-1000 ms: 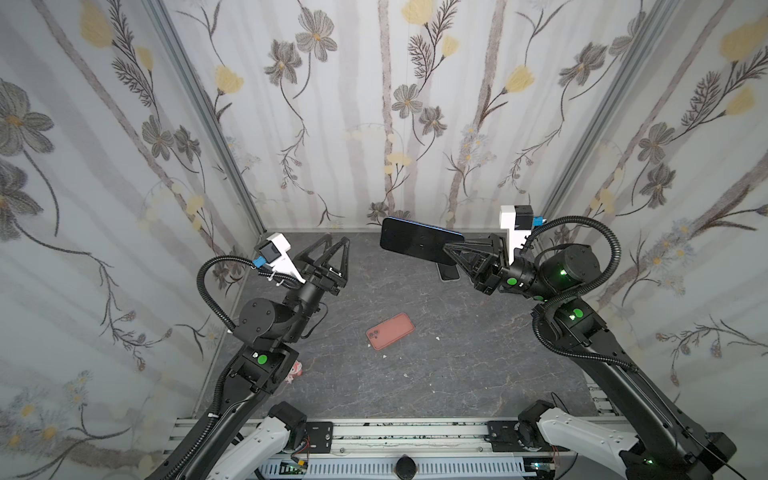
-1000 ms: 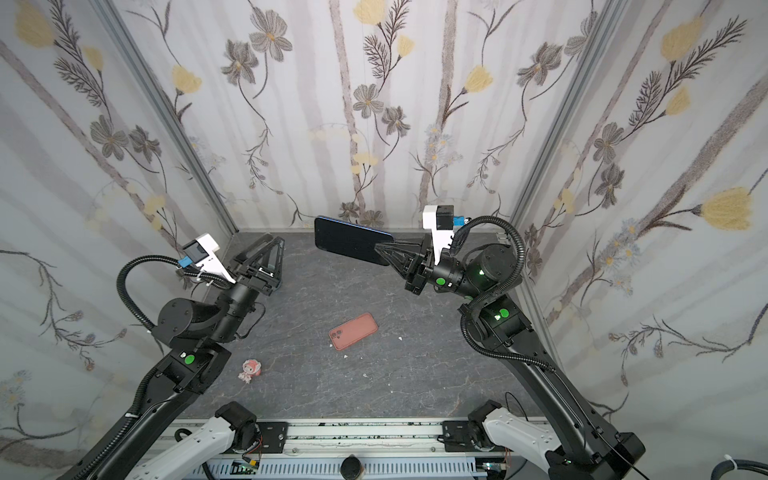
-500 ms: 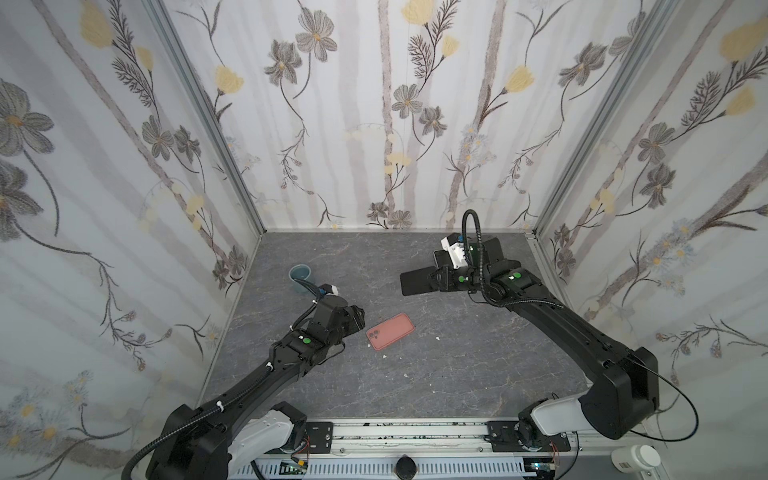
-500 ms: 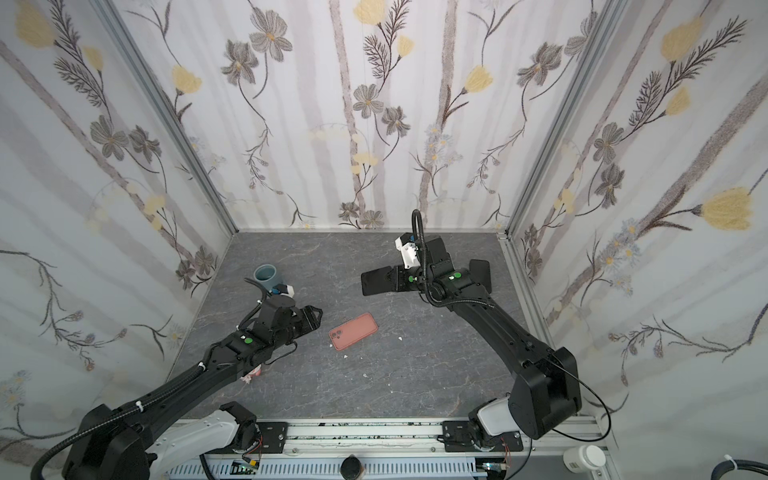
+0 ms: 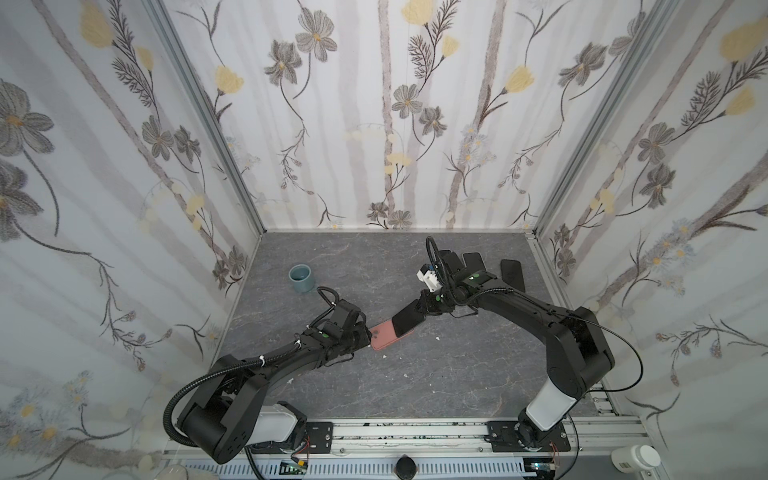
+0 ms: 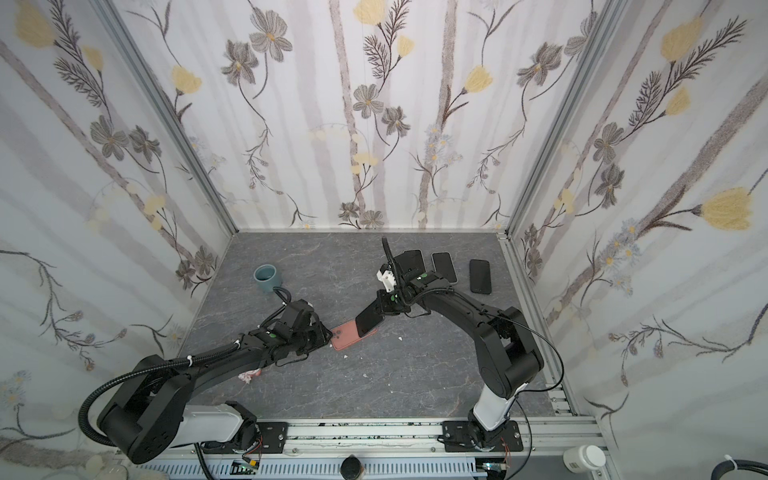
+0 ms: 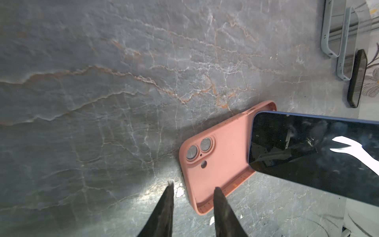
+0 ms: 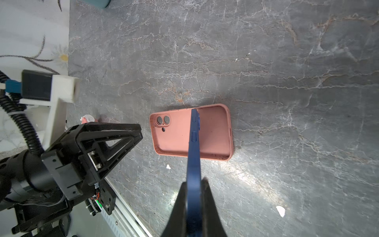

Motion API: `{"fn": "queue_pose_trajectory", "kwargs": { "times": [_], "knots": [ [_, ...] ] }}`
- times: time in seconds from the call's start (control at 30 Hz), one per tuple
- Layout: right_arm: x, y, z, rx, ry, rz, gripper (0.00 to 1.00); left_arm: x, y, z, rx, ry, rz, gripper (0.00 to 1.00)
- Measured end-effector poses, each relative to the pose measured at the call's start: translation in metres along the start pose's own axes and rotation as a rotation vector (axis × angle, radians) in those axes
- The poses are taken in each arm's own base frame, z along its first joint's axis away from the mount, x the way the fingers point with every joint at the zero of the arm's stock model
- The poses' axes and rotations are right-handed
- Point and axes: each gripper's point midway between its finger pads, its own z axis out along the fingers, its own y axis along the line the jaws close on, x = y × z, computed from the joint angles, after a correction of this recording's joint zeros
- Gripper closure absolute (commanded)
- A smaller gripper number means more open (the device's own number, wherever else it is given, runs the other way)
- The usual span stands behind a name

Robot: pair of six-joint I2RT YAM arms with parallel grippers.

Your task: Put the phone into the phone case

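Okay, my left gripper [image 7: 192, 188]: jaws apart, just short of salmon-pink silicone phone case [image 7: 221, 160] rim.
right gripper [image 8: 194, 181]: clamped on blue-framed phone [image 8: 193, 143], edge-on from right wrist; left wrist shows screen.

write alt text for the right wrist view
The right gripper, jaws shut on a blue phone seen edge-on, holds the phone's far end over an open pink phone case lying on a grey marbled tabletop. The left gripper sits close by the case's camera-cutout end.
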Motion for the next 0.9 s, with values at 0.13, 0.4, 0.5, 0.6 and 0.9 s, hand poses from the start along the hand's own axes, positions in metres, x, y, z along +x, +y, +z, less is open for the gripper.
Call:
{"fn": "queue_pose_trajectory", "kwargs": {
  "times": [0.13,0.4,0.5,0.6,0.9],
  "knots": [
    [0.003,-0.003,-0.001,0.011,-0.004,0.003,1.0,0.006,0.002,0.01,-0.007,0.023,0.009,0.75],
    [0.011,-0.012,-0.01,0.045,-0.016,0.031,1.0,0.011,-0.01,0.031,-0.015,0.061,0.066,0.9],
    [0.015,-0.016,-0.014,0.053,-0.022,0.05,1.0,0.013,-0.026,0.039,-0.003,0.071,0.118,0.92],
    [0.021,-0.023,-0.018,0.051,-0.027,0.093,1.0,0.016,-0.041,0.048,0.007,0.078,0.166,0.92],
    [0.037,-0.039,-0.02,-0.025,-0.059,0.219,1.0,0.024,-0.065,0.055,0.058,0.073,0.193,0.71]
  ]
}}
